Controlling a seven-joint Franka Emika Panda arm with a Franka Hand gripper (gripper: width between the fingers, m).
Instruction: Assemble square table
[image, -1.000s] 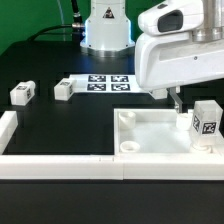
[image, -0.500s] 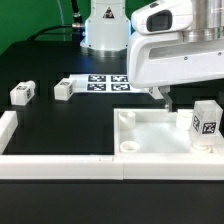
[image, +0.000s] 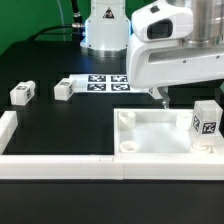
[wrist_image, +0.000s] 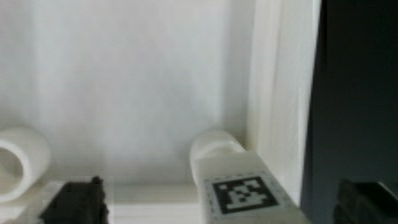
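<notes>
The white square tabletop (image: 150, 132) lies tray-side up at the exterior view's right, with a round socket (image: 129, 146) at its near corner. One tagged white leg (image: 206, 121) stands upright in its right corner. Two more legs (image: 22, 94) (image: 64, 90) lie loose at the left. My gripper (image: 162, 98) hangs above the tabletop's far edge, to the left of the standing leg. In the wrist view the gripper (wrist_image: 221, 205) is open and empty, its dark fingers (wrist_image: 75, 202) wide apart, with the tagged leg (wrist_image: 238, 188) and the tabletop floor (wrist_image: 143, 90) below it.
The marker board (image: 104, 82) lies behind, near the robot base (image: 104, 30). A long white border wall (image: 60, 166) runs along the front, and another piece (image: 8, 126) stands at the left edge.
The gripper has moved a little toward the exterior view's left, away from the standing leg. The legs and tabletop have not moved.
</notes>
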